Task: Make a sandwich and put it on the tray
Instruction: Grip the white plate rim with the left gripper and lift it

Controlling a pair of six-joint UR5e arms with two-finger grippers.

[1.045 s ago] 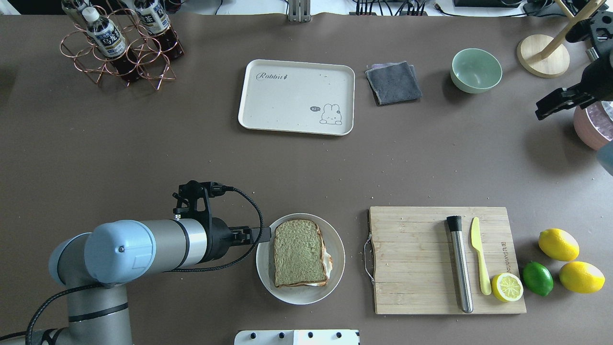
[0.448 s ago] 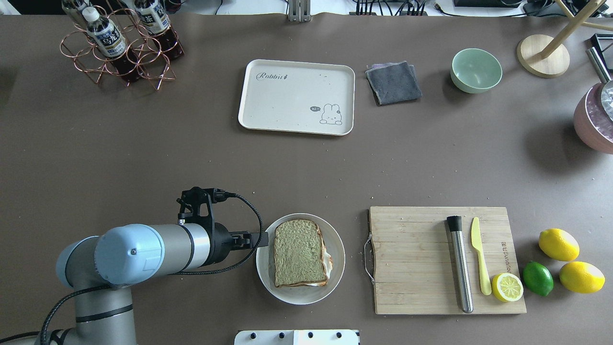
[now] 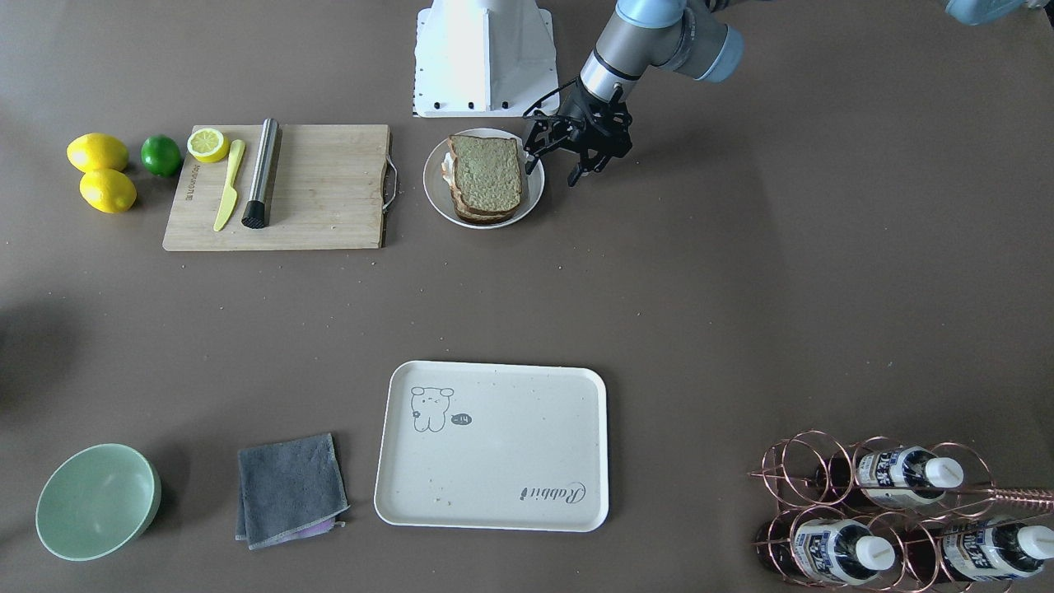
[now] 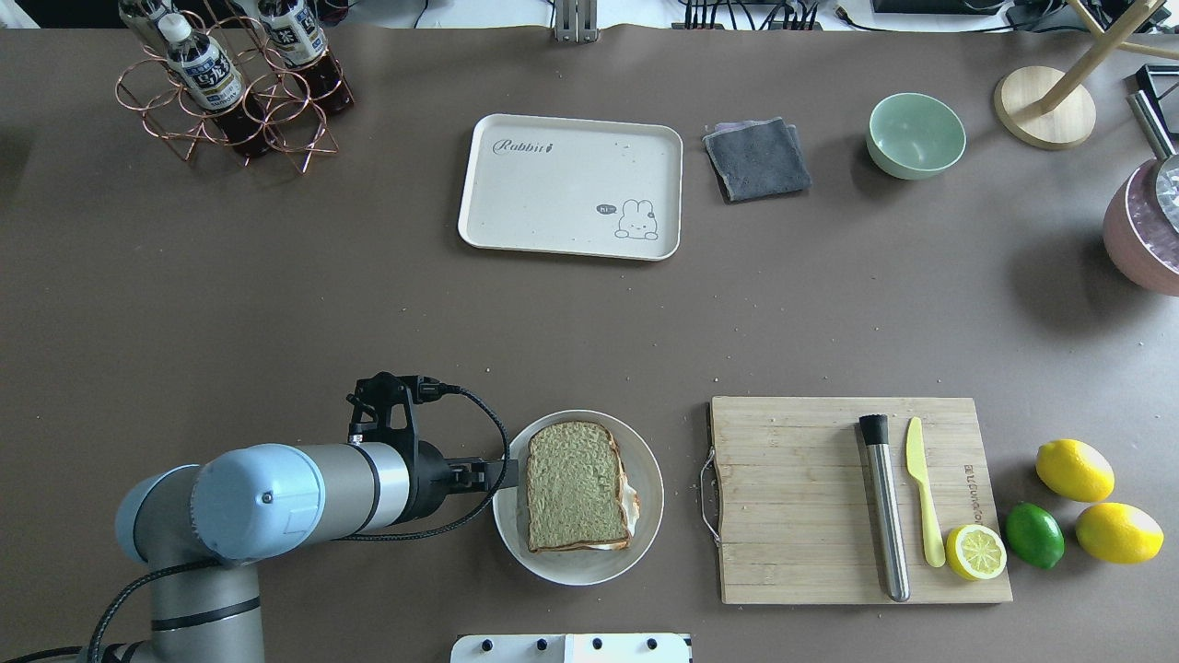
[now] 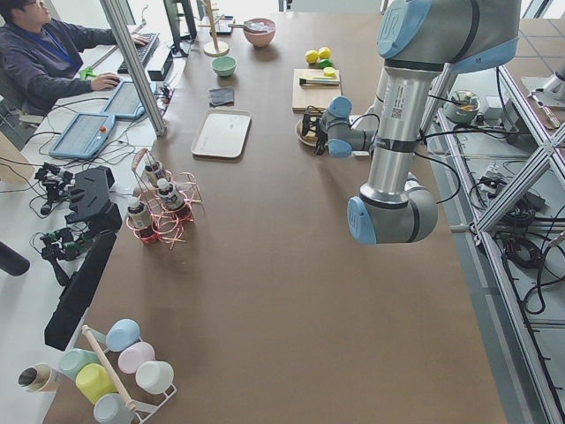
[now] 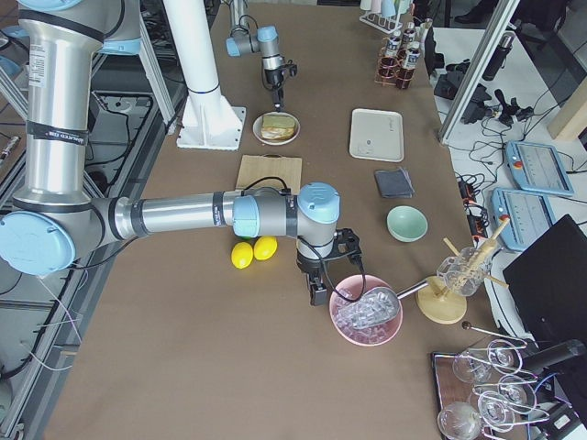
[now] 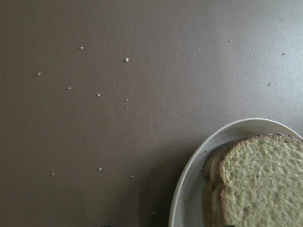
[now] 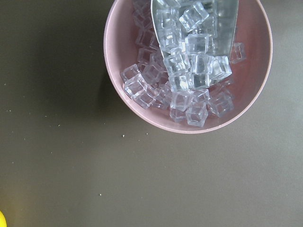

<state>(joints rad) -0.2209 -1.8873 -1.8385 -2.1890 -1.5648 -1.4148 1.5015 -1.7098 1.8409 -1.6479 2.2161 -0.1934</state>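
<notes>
Left end effector [image 4: 497, 474] seemingly wide, empty, at plate [image 4: 589, 569] rim near robot-side worktop [image 4: 368, 304] edge | risk: one-sided pinch shears sandwich [image 4: 576, 486] slices apart before far-edge tray [image 4: 553, 198].

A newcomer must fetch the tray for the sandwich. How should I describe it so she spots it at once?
Across the brown table from the robot, look between the copper bottle rack and the folded grey cloth. The tray lies there: a cream rounded rectangle marked "Rabbit", unlike the round white plate or wooden board.
</notes>
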